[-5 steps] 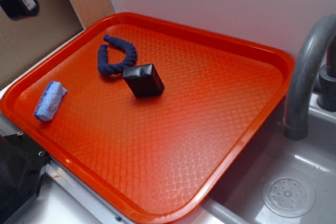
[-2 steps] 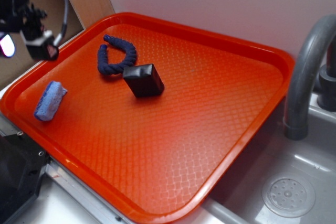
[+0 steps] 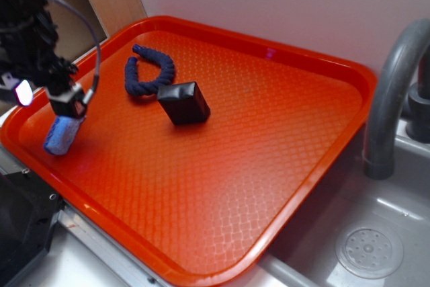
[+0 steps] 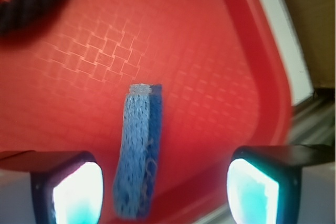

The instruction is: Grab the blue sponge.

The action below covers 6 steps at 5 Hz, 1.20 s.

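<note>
Sponge: blue sponge (image 4: 139, 153) lies near orange tray's (image 3: 282, 52) left rim.
Claw: gripper (image 4: 165, 190) spread wide, empty, above it.
Risk: sponge sits off-centre toward one finger; closing could nudge it aside.

No readable text, labels, brands or numbers anywhere in either view.

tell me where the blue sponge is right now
In the exterior view the blue sponge lies near the left edge of the orange tray, directly under the open gripper, apart from the navy rope and black box.
</note>
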Each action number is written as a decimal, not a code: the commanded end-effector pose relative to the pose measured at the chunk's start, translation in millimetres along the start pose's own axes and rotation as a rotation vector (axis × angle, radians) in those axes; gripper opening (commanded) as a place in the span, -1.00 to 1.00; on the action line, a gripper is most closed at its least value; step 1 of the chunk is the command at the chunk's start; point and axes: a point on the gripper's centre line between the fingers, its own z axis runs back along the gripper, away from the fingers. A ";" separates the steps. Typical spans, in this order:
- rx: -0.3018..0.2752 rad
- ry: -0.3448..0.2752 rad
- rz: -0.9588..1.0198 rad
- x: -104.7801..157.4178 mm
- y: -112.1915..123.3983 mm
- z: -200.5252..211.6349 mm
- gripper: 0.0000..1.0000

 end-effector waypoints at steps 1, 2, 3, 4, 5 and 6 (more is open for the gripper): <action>-0.119 -0.041 0.060 7.7 -0.1 -32.8 1.00; -0.135 -0.016 0.019 6.2 -5.4 -39.6 1.00; -0.116 -0.076 0.014 1.5 -7.9 -36.9 -1.00; -0.110 -0.073 0.016 2.8 -7.6 -36.3 -1.00; -0.091 -0.082 0.020 6.9 -8.2 -34.7 -1.00; -0.085 -0.104 0.051 13.0 -10.9 -14.3 -1.00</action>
